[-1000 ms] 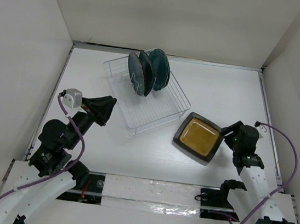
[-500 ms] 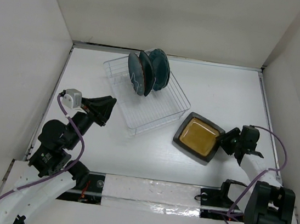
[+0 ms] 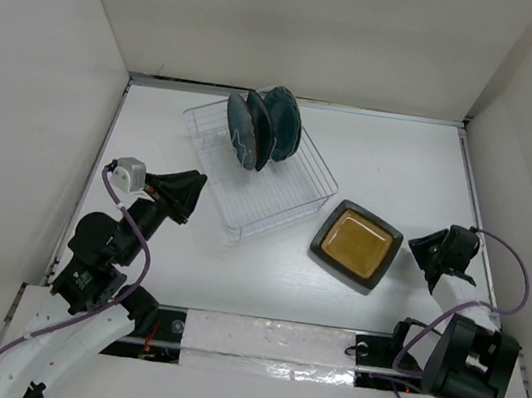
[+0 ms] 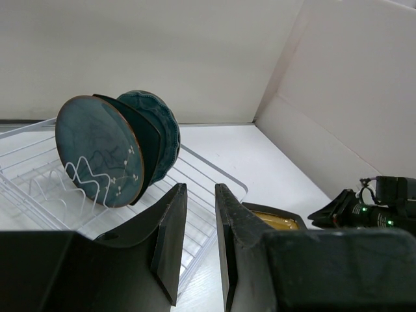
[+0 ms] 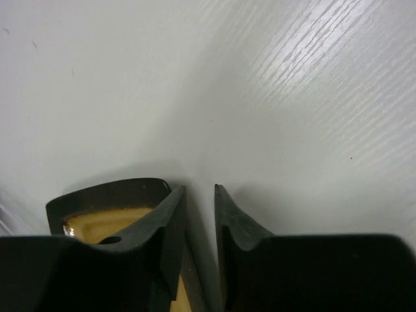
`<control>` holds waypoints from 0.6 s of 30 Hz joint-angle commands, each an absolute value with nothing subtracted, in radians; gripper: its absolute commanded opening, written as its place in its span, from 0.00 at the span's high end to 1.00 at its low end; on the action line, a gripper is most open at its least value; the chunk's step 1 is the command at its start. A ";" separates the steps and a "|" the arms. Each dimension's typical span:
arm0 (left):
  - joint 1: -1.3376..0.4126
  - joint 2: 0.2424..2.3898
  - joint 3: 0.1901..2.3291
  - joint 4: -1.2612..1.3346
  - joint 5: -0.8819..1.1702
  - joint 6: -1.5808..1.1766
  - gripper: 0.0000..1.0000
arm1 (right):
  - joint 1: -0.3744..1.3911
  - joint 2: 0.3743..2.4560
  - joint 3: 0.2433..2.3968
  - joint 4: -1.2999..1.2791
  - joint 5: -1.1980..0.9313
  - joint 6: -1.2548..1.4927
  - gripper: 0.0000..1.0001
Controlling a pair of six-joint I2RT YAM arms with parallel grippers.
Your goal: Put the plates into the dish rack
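The clear dish rack (image 3: 290,200) stands at the back centre with three round teal plates upright in it. The front plate (image 3: 239,133) has a pale flower motif, a dark plate (image 3: 261,128) is in the middle, and a scalloped plate (image 3: 285,117) is behind. They also show in the left wrist view (image 4: 97,151). The black-rimmed amber square plate (image 3: 356,244) lies flat on the table to the right of the rack. My right gripper (image 3: 417,246) is just right of it, apart from it, narrowly open and empty (image 5: 200,188). My left gripper (image 3: 199,182) is left of the rack, narrowly open and empty (image 4: 200,187). No square teal plate shows.
White walls (image 3: 65,84) close in the table on the left, back and right. The right arm's purple cable (image 3: 515,281) loops near the right wall. The amber plate's rim (image 5: 107,194) sits just left of my right fingers.
My right gripper has drawn back to the right, away from the amber plate's right corner. The plate now lies flat, shifted slightly right. The left arm has not moved.
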State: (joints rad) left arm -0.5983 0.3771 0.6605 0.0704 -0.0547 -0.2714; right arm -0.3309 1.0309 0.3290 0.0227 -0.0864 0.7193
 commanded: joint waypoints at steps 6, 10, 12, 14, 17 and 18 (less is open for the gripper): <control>-0.595 0.390 0.655 0.121 -0.054 -0.278 0.79 | -0.318 1.115 0.335 0.100 -0.212 0.664 0.32; -0.595 0.391 0.655 0.123 -0.051 -0.278 0.79 | -0.308 1.100 0.296 0.103 -0.274 0.663 0.32; -0.595 0.391 0.655 0.123 -0.048 -0.279 0.79 | -0.288 1.091 0.285 0.106 -0.275 0.672 0.35; -0.595 0.390 0.655 0.121 -0.046 -0.278 0.79 | -0.258 1.068 0.281 0.110 -0.249 0.673 0.40; -0.595 0.388 0.653 0.121 -0.048 -0.278 0.79 | -0.213 1.090 0.281 0.120 -0.242 0.672 0.45; -0.595 0.388 0.653 0.121 -0.046 -0.278 0.79 | -0.213 1.110 0.299 0.120 -0.244 0.669 0.50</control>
State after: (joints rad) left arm -0.5983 0.3798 0.6605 0.0704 -0.0540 -0.2714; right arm -0.2348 1.0843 0.2852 0.0917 -0.2367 0.6842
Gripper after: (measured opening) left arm 0.211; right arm 0.515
